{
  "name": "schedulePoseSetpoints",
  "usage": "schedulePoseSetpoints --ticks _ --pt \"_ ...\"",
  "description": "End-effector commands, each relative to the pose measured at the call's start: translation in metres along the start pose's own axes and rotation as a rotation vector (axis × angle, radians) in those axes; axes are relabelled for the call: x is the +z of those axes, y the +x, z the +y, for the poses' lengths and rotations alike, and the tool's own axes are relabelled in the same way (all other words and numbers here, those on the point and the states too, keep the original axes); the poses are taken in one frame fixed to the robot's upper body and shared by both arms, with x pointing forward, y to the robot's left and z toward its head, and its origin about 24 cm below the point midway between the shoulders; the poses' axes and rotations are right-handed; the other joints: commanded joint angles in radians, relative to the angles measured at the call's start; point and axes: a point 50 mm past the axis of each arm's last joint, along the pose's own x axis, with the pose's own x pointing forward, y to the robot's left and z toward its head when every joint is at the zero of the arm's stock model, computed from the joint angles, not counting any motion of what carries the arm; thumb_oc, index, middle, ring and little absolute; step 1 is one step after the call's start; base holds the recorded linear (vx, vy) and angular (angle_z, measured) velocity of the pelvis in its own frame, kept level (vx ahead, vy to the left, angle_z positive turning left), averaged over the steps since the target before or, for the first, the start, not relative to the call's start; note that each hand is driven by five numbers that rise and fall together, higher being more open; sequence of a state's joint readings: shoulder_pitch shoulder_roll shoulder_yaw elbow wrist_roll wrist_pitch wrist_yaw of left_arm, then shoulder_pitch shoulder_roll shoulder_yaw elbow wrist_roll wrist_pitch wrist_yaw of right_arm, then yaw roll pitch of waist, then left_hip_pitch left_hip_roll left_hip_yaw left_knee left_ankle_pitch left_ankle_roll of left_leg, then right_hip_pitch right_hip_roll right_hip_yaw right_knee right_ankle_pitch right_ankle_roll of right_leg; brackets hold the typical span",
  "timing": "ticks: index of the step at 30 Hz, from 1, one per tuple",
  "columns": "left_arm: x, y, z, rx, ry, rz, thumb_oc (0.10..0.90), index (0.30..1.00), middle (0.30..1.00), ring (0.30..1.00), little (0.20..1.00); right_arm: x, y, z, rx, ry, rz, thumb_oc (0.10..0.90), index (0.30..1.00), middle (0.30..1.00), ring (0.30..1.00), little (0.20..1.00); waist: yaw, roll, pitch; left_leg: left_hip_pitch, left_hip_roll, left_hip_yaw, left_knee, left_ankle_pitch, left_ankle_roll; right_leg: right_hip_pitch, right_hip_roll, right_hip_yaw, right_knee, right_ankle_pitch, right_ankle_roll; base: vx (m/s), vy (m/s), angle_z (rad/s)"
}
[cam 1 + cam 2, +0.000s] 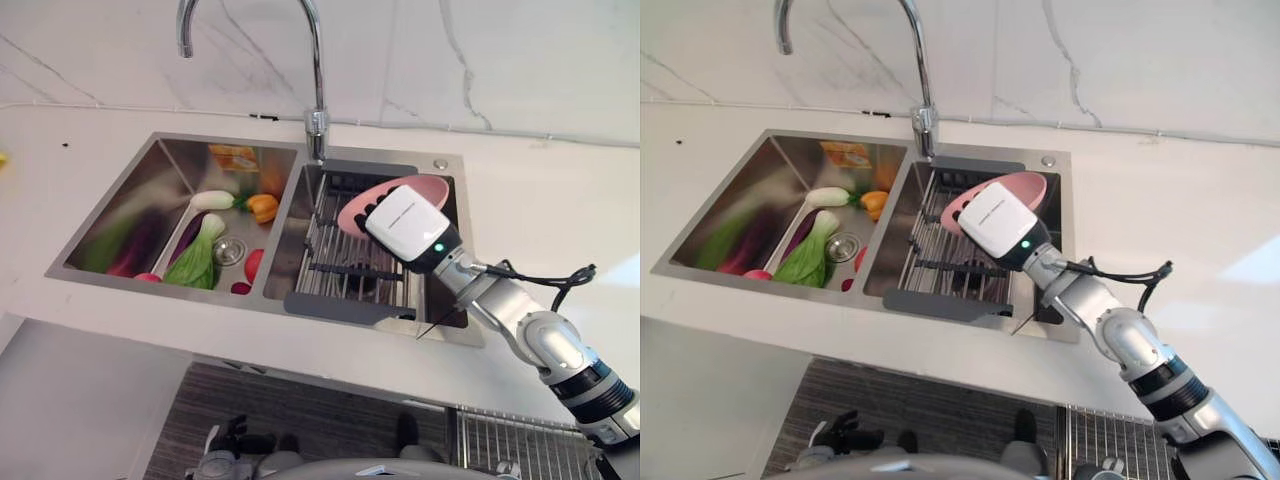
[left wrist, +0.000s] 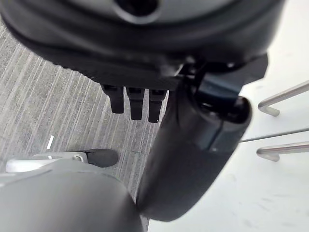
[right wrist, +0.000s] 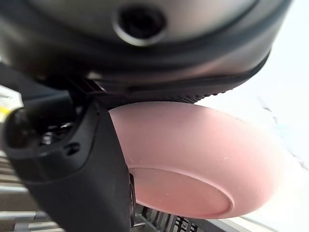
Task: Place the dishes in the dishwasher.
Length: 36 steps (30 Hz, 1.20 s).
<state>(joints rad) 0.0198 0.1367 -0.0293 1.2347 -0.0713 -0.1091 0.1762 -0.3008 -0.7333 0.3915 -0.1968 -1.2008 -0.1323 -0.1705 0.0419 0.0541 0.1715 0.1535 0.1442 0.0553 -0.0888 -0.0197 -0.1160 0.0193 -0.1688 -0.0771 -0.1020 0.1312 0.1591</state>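
Overhead, the left eye view shows a double steel sink (image 1: 150, 275) set in a pale counter (image 1: 560, 190), with a curved tap (image 1: 316, 90) rising from the back edge between the two basins. The right arm enters from the lower right and stretches up and to the left across the sink's rim, its right hand (image 1: 408, 222) held over the right basin with the white-covered back facing up. A pink bowl (image 1: 428, 188) is held tilted in the right hand at the back of that basin, above a wire rack (image 1: 340, 262) that fills most of the basin floor; the hand lies against the bowl's near side and covers much of it. The left basin holds toy vegetables (image 1: 205, 245), among them a green leafy one, a white one, an orange pepper and red pieces near the drain. The right eye view shows the same layout, the forearm bent at the wrist so that the hand points about level toward the bowl. In the left wrist view, the left hand (image 2: 135, 104) hangs above a grey striped floor (image 2: 58, 106), its short dark fingers pointing straight down, relaxed and holding nothing. In the right wrist view, the bowl's pink underside with its round foot ring sits directly beyond the hand, the dark thumb pressed along one side of it and the rack bars just visible below; the fingers themselves are hidden behind the bowl, but they clasp it.
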Motion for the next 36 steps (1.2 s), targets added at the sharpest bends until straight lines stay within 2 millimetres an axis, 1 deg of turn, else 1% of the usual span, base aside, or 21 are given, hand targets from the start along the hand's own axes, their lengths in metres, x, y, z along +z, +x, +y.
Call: schedulePoseSetpoints --ticks 1,3,7,8,11,15,17,18,19,20,21,22,23,26,27,28,29,30,31,33,36 --pt "-0.010 0.000 0.006 0.024 0.123 0.028 0.800 0.900 0.900 0.900 0.900 -0.008 0.015 -0.069 -0.428 0.076 0.037 0.400 0.300 0.300 0.300 0.300 0.018 -0.096 -0.030 -0.061 0.028 -0.032 0.002 0.014 -0.041 0.097 -0.121 -0.057 0.028 -0.076 0.065 -0.01 0.007 0.04" --pt "-0.006 0.000 0.010 0.067 0.121 0.010 0.800 0.900 0.900 0.900 0.900 -0.016 -0.017 -0.099 -0.640 0.204 0.120 0.400 0.300 0.300 0.300 0.300 -0.005 -0.108 -0.030 -0.076 0.032 -0.037 0.002 0.030 -0.040 0.083 -0.110 -0.056 0.036 -0.076 0.063 0.00 0.011 0.08" --pt "-0.006 0.001 0.015 0.082 0.139 0.007 0.800 0.900 0.900 0.900 0.900 -0.023 -0.033 -0.106 -0.690 0.216 0.160 0.400 0.300 0.300 0.300 0.300 -0.014 -0.122 -0.041 -0.080 0.030 -0.044 0.002 0.025 -0.037 0.082 -0.110 -0.061 0.042 -0.081 0.068 0.03 0.055 0.12" --pt "-0.003 0.002 0.017 0.084 0.168 -0.007 0.800 0.900 0.900 0.900 0.900 -0.029 -0.047 -0.114 -0.733 0.201 0.192 0.400 0.300 0.300 0.300 0.300 -0.027 -0.136 -0.050 -0.083 0.017 -0.045 0.002 0.020 -0.024 0.064 -0.118 -0.047 0.066 -0.078 0.075 0.02 0.148 0.04" --pt "0.009 0.003 0.015 0.065 0.232 -0.061 0.800 0.900 0.900 0.900 0.900 -0.044 -0.070 -0.114 -0.773 0.128 0.320 0.400 0.300 0.300 0.300 0.300 -0.060 -0.152 -0.042 -0.085 -0.016 -0.039 0.002 0.012 0.008 0.004 -0.142 0.000 0.139 -0.053 0.089 -0.02 0.210 0.00" --pt "0.017 0.004 0.009 0.034 0.282 -0.102 0.800 0.900 0.900 0.900 0.900 -0.060 -0.091 -0.114 -0.794 0.021 0.464 0.400 0.300 0.300 0.300 0.300 -0.111 -0.172 -0.024 -0.092 -0.055 -0.005 0.002 0.007 0.027 -0.056 -0.166 0.053 0.138 0.097 0.103 -0.06 0.132 -0.27" --pt "0.024 0.005 0.009 0.023 0.292 -0.129 0.800 0.900 0.900 0.900 0.900 -0.070 -0.099 -0.117 -0.848 -0.042 0.542 0.400 0.300 0.300 0.300 0.300 -0.135 -0.159 -0.009 -0.112 -0.035 0.071 0.002 -0.003 0.025 -0.144 -0.143 0.086 0.080 0.211 0.103 -0.23 0.210 -0.74" --pt "0.024 0.005 0.010 0.021 0.305 -0.130 0.800 0.900 0.900 0.900 0.900 -0.073 -0.103 -0.115 -0.838 -0.039 0.565 0.400 0.300 0.300 0.300 0.300 -0.144 -0.152 -0.007 -0.124 -0.033 0.090 0.002 0.006 0.028 -0.139 -0.121 0.084 0.080 0.168 0.103 -0.23 0.191 -1.13" --pt "0.025 0.005 0.010 0.021 0.306 -0.131 0.800 0.900 0.900 0.900 0.900 -0.073 -0.103 -0.115 -0.838 -0.040 0.565 0.400 0.300 0.300 0.300 0.300 -0.141 -0.154 -0.009 -0.130 -0.034 0.093 0.002 0.013 0.028 -0.149 -0.122 0.088 0.085 0.172 0.103 -0.24 0.388 -1.57" --pt "0.019 0.005 0.012 0.011 0.342 -0.117 0.800 0.900 0.900 0.900 0.900 -0.075 -0.112 -0.110 -0.812 -0.047 0.608 0.400 0.300 0.300 0.300 0.300 -0.140 -0.142 -0.008 -0.147 -0.053 0.140 0.002 0.023 0.055 -0.107 -0.068 0.040 0.178 0.039 0.090 -0.26 0.406 -1.48" --pt "0.015 0.004 0.014 0.015 0.350 -0.102 0.800 0.900 0.900 0.900 0.900 -0.076 -0.116 -0.108 -0.788 -0.061 0.620 0.400 0.300 0.300 0.300 0.300 -0.129 -0.137 -0.010 -0.158 -0.051 0.171 0.002 0.040 0.066 -0.086 -0.042 -0.012 0.246 -0.032 0.076 -0.25 0.400 -1.15" --pt "0.015 0.004 0.014 0.014 0.352 -0.102 0.800 0.900 0.900 0.900 0.900 -0.076 -0.117 -0.108 -0.787 -0.062 0.620 0.400 0.300 0.300 0.300 0.300 -0.127 -0.137 -0.009 -0.159 -0.050 0.172 0.002 0.045 0.065 -0.091 -0.041 -0.011 0.255 -0.035 0.073 -0.30 0.300 -1.19" --pt "0.003 0.003 0.021 0.033 0.334 -0.059 0.800 0.900 0.900 0.900 0.900 -0.080 -0.124 -0.105 -0.748 -0.094 0.655 0.400 0.300 0.300 0.300 0.300 -0.100 -0.125 -0.019 -0.189 -0.048 0.238 0.002 0.067 0.082 -0.023 -0.003 -0.101 0.367 -0.157 0.049 -0.28 0.230 -0.84" --pt "-0.009 0.001 0.027 0.049 0.295 -0.006 0.800 0.900 0.900 0.900 0.900 -0.087 -0.130 -0.098 -0.679 -0.107 0.696 0.400 0.300 0.300 0.300 0.300 -0.082 -0.141 -0.042 -0.224 -0.076 0.281 0.002 0.081 0.102 0.052 0.061 -0.060 0.425 -0.204 0.049 -0.15 0.106 -0.64" --pt "-0.009 0.001 0.027 0.050 0.295 -0.006 0.800 0.900 0.900 0.900 0.900 -0.087 -0.130 -0.097 -0.679 -0.106 0.696 0.400 0.300 0.300 0.300 0.300 -0.078 -0.141 -0.042 -0.225 -0.072 0.286 0.002 0.086 0.102 0.050 0.064 -0.056 0.423 -0.199 0.047 -0.24 -0.040 -0.86" --pt "-0.022 -0.002 0.026 0.033 0.269 0.037 0.800 0.900 0.900 0.900 0.900 -0.091 -0.132 -0.094 -0.623 -0.112 0.711 0.400 0.300 0.300 0.300 0.300 -0.022 -0.165 -0.069 -0.277 -0.096 0.341 0.009 0.106 0.109 0.148 0.090 -0.073 0.300 -0.237 0.018 -0.28 -0.105 -0.60" --pt "-0.023 -0.003 0.025 0.035 0.264 0.040 0.800 0.900 0.900 0.900 0.900 -0.091 -0.130 -0.091 -0.618 -0.088 0.711 0.400 0.300 0.300 0.300 0.300 -0.003 -0.161 -0.067 -0.285 -0.079 0.375 0.013 0.129 0.093 0.155 0.067 -0.147 0.210 -0.254 0.016 -0.28 -0.114 -0.67" --pt "-0.023 -0.003 0.025 0.036 0.264 0.040 0.800 0.900 0.900 0.900 0.900 -0.091 -0.130 -0.091 -0.619 -0.087 0.711 0.400 0.300 0.300 0.300 0.300 -0.002 -0.158 -0.068 -0.287 -0.074 0.377 0.009 0.139 0.091 0.158 0.074 -0.146 0.191 -0.239 0.012 -0.18 -0.155 -1.20" --pt "-0.022 -0.002 0.026 0.039 0.274 0.040 0.800 0.900 0.900 0.900 0.900 -0.093 -0.125 -0.089 -0.598 -0.069 0.691 0.400 0.300 0.300 0.300 0.300 0.010 -0.149 -0.061 -0.295 -0.055 0.400 0.016 0.158 0.067 0.166 0.064 -0.165 0.120 -0.243 0.019 -0.12 -0.098 -1.39" --pt "-0.020 -0.001 0.025 0.041 0.264 0.037 0.800 0.900 0.900 0.900 0.900 -0.094 -0.125 -0.086 -0.572 -0.047 0.681 0.400 0.300 0.300 0.300 0.300 0.010 -0.124 -0.061 -0.303 -0.028 0.422 0.015 0.190 0.045 0.199 0.084 -0.133 0.037 -0.248 0.010 -0.12 -0.124 -0.63" --pt "-0.015 -0.001 0.023 0.050 0.218 0.019 0.800 0.900 0.900 0.900 0.900 -0.090 -0.116 -0.084 -0.551 0.015 0.631 0.400 0.300 0.300 0.300 0.300 -0.003 -0.089 -0.042 -0.307 -0.002 0.427 0.017 0.214 0.018 0.210 0.077 -0.152 0.015 -0.266 0.018 -0.15 -0.108 -0.24"
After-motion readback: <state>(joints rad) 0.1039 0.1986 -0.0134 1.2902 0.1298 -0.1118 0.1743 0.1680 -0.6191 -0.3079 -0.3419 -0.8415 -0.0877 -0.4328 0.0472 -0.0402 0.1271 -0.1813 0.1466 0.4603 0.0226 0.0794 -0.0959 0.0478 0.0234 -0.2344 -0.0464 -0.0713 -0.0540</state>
